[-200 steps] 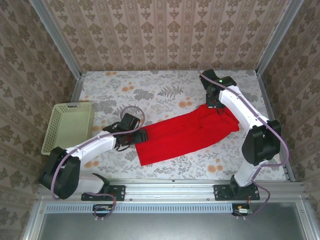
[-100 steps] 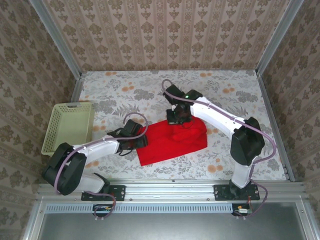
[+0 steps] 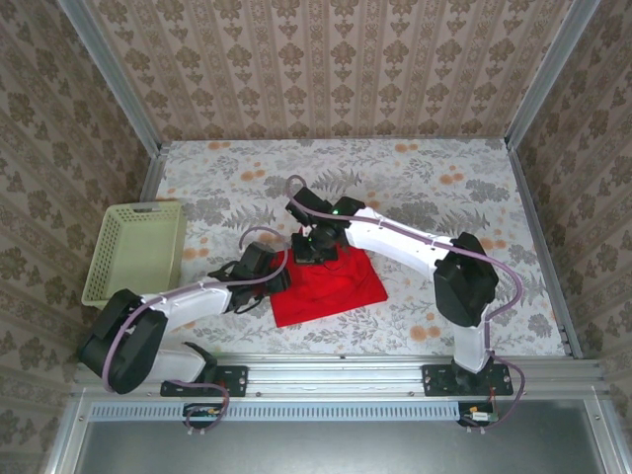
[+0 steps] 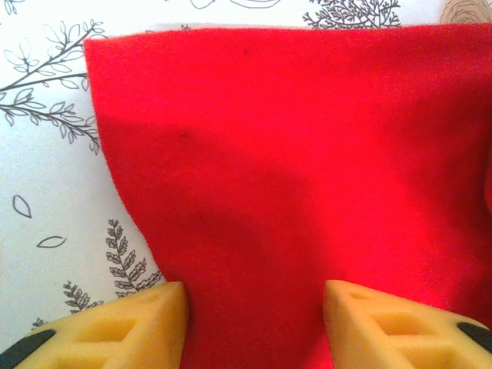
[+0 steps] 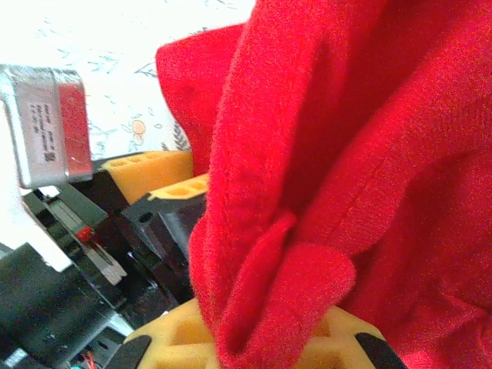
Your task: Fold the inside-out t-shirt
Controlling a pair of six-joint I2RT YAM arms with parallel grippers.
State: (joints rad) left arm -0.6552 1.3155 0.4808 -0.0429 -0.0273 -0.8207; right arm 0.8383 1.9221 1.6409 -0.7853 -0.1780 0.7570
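The red t-shirt [image 3: 336, 288] lies bunched on the floral table [image 3: 444, 188] near the arms, with the right gripper [image 3: 314, 247] clamped on a fold and the left gripper [image 4: 254, 296] standing fingers apart astride its edge.

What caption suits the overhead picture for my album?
Right gripper pinches a fold of the red t-shirt while the left gripper sits at its edge, pale basket aside.
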